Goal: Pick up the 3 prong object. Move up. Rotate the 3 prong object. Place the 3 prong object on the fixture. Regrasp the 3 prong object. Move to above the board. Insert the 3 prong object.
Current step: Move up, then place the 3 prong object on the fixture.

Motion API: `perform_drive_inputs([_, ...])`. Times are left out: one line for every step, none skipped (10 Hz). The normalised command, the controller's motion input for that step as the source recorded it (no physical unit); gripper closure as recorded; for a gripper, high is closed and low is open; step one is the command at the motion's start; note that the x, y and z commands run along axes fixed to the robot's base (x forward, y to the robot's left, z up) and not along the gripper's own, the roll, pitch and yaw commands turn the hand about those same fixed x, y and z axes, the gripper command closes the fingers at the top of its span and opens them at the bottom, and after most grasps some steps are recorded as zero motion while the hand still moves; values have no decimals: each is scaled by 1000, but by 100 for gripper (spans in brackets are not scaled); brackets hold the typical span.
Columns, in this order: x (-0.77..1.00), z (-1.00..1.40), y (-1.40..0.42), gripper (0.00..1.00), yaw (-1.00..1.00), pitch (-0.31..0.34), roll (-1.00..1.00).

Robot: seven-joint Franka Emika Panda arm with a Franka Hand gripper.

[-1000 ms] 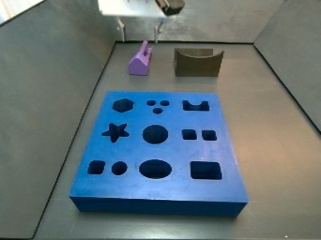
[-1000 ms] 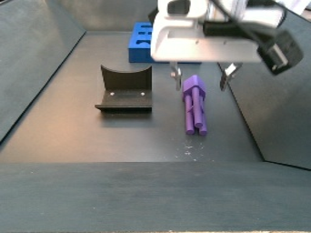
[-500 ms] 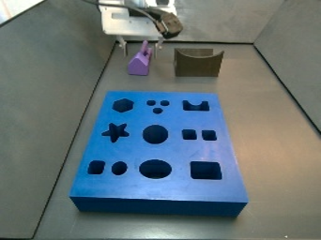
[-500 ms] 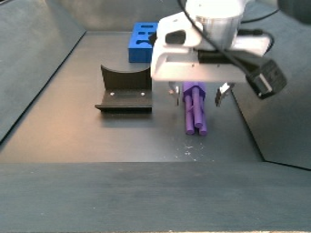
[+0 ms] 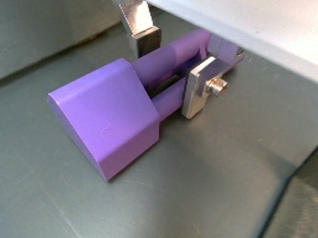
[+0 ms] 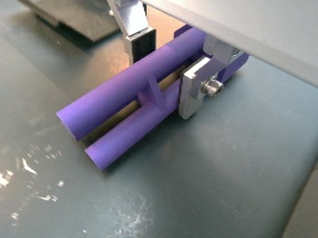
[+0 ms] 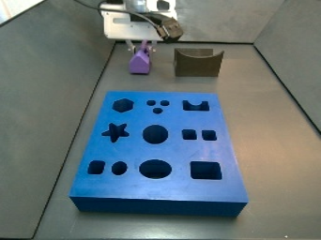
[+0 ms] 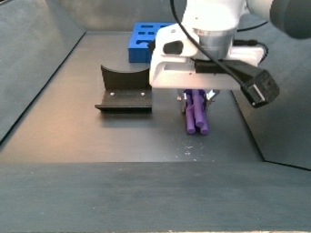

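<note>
Purple and lying flat on the grey floor, the 3 prong object (image 5: 125, 112) is sitting between the gripper (image 5: 170, 65) fingers, now closing on it, so closing crooked could be pushing it sideways.

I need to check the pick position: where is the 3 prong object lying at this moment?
The 3 prong object lies flat on the floor between the fingers of the tool, beside the fixture, beyond the board in a side view.

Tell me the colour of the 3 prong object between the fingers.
Light purple; the 3 prong object shows best in a wrist view, straddled by the gripper.
</note>
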Motion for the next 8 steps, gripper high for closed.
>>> perform_drive_inputs([-26, 687, -2, 100, -1, 29, -2])
perform_drive_inputs([-21, 605, 1, 100, -1, 37, -1])
perform_drive_inputs([-14, 371, 6, 100, -5, 47, 6])
perform_drive_inputs([-16, 270, 6, 100, -6, 46, 10])
perform_drive_inputs([0, 1000, 0, 100, 0, 0, 0])
perform_drive_inputs([3, 1000, -1, 100, -2, 0, 3])
perform_drive_inputs([-7, 1000, -2, 100, -2, 17, 2])
perform_drive_inputs([-10, 1000, 0, 100, -2, 22, 6])
